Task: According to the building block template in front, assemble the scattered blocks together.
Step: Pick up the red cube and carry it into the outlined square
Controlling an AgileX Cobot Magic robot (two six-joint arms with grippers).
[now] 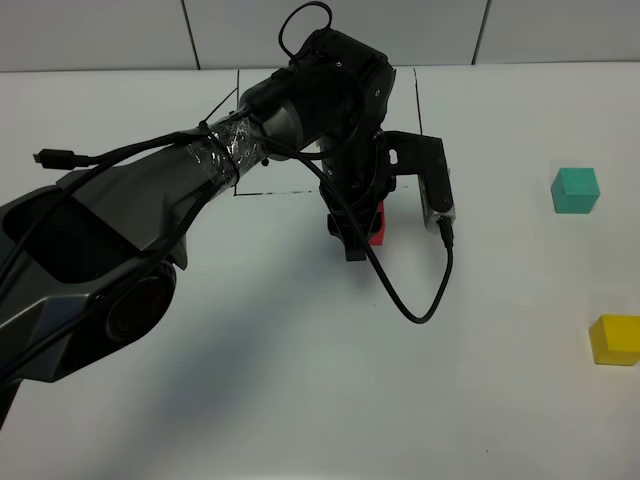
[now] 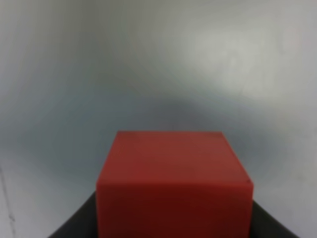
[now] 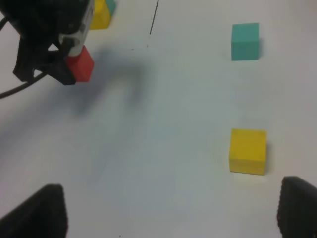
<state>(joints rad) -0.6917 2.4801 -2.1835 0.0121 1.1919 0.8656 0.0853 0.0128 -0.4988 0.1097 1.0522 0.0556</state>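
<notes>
We see a white table (image 1: 300, 400) filling the whole scene. The left arm (image 1: 120, 230), bulky and black with clear tape wrapped around its cables, reaches from the near left corner across to the middle. A black cable (image 1: 420, 290) loops down from its wrist onto the table.

At the far middle lies the black drawn frame (image 1: 275, 193) of the building block template (image 3: 101, 16). From above, the arm hides the template's cubes. Only the right wrist view catches a yellow one and a sliver of a teal one just behind the left gripper.

The left gripper (image 1: 365, 235) points down just in front of the frame's near line. Its jaws are closed on the red cube (image 1: 378, 226), which fills the space between the dark fingers in the left wrist view (image 2: 173, 188). We cannot tell whether this cube touches the table.

The right gripper (image 3: 171, 213) shows only its two dark fingertips, spread wide apart over bare table with nothing between them.

The teal cube (image 1: 576, 190) sits well to the right of the red one. The yellow cube (image 1: 614, 339) sits nearer the front by the right edge, apart from the teal cube.
</notes>
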